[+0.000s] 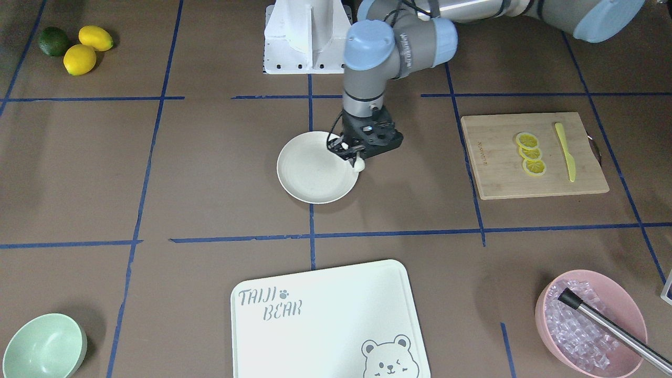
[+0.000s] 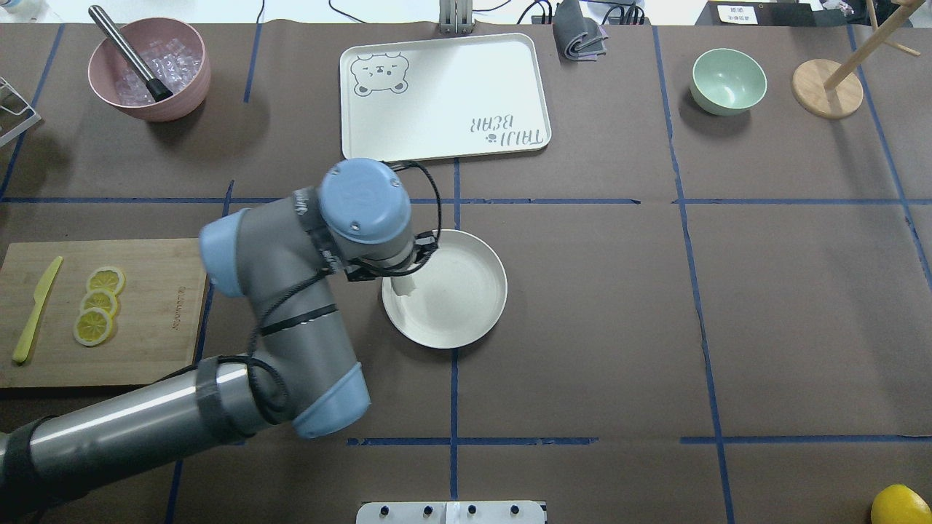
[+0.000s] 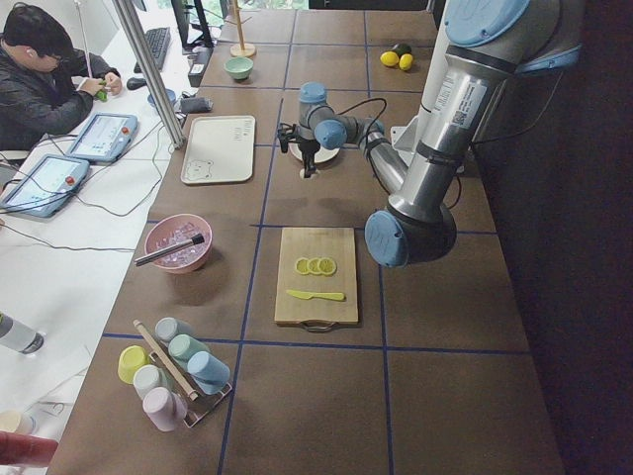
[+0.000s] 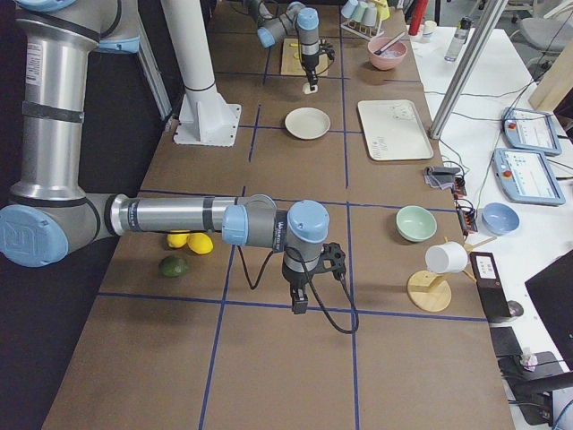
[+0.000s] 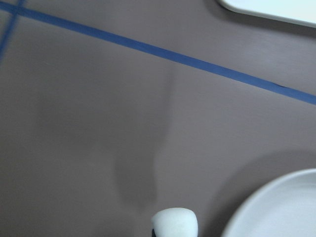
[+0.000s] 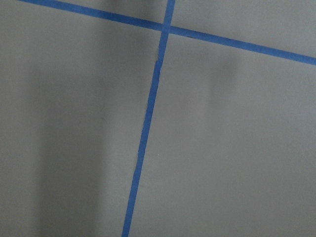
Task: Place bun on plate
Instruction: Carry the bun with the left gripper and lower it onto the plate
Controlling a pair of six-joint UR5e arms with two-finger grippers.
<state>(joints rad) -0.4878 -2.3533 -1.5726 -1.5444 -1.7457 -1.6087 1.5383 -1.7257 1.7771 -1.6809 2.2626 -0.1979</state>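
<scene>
The bun (image 1: 358, 166), a small white lump, hangs pinched in my left gripper (image 1: 357, 156), which is shut on it. It sits just above the rim of the cream-white plate (image 1: 313, 181) on the side toward my left arm. From overhead the bun (image 2: 403, 286) peeks out under the wrist over the plate (image 2: 459, 313). In the left wrist view the bun (image 5: 174, 222) fills the bottom centre and the plate rim (image 5: 266, 205) curves at the lower right. My right gripper (image 4: 300, 303) hovers over bare table far from the plate; I cannot tell whether it is open or shut.
A wooden cutting board (image 1: 493, 173) holds lemon slices (image 1: 529, 154) and a yellow knife (image 1: 565, 151). A white bear tray (image 1: 325, 325), a pink bowl of ice (image 1: 590, 323), a mint-green bowl (image 1: 43, 346), whole lemons (image 1: 79, 59) and the robot base (image 1: 304, 37) ring the plate.
</scene>
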